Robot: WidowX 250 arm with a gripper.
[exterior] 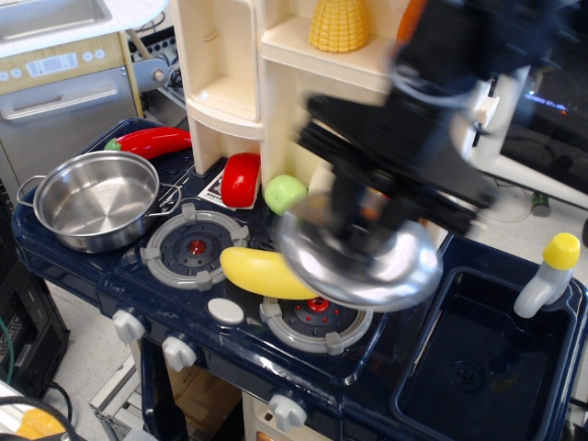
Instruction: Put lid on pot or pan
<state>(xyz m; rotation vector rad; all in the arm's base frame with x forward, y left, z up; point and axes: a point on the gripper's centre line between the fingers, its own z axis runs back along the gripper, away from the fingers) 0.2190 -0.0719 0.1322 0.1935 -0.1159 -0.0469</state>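
1. Steel lid (358,260) hangs under blurred end effector (360,213), which grips its knob.
2. Pot (95,199) sits well left, empty.
3. Carry level, clear banana (262,273), centre over rim before lowering.

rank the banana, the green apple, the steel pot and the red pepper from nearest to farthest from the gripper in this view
Measured from the gripper, blurred above the lid it carries:
1. Yellow banana, just to its left, partly under the lid.
2. Green apple, left and behind; close to the banana's rank, hard to call.
3. Steel pot, far left.
4. Red pepper, back left corner.
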